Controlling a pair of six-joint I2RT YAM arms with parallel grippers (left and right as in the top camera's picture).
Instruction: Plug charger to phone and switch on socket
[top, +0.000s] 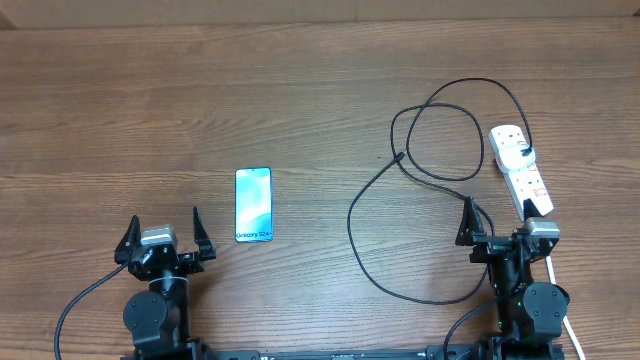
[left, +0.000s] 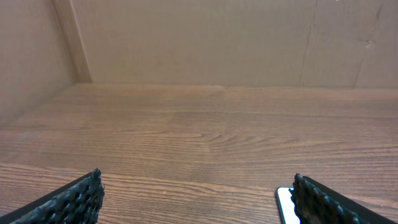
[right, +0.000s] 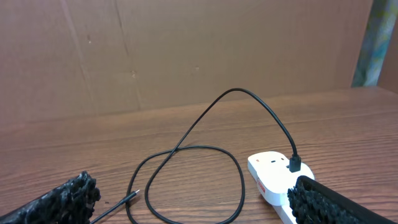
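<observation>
The phone (top: 253, 204) lies face up on the wooden table with its blue screen lit, just right of my left gripper (top: 165, 232), which is open and empty. Its corner shows in the left wrist view (left: 285, 203) beside the right finger of the left gripper (left: 196, 199). The black charger cable (top: 350, 220) loops across the right half; its plug tip (top: 398, 157) lies free on the table. Its other end enters a white adapter (top: 517, 152) on the socket strip (top: 530, 185). My right gripper (top: 500, 228) is open and empty, near the strip's front end.
In the right wrist view the cable loop (right: 236, 91), its tip (right: 132, 195) and the strip (right: 273, 177) lie ahead of the right gripper (right: 193, 199). Cardboard walls stand behind the table. The strip's white cord (top: 565, 310) runs past the right arm.
</observation>
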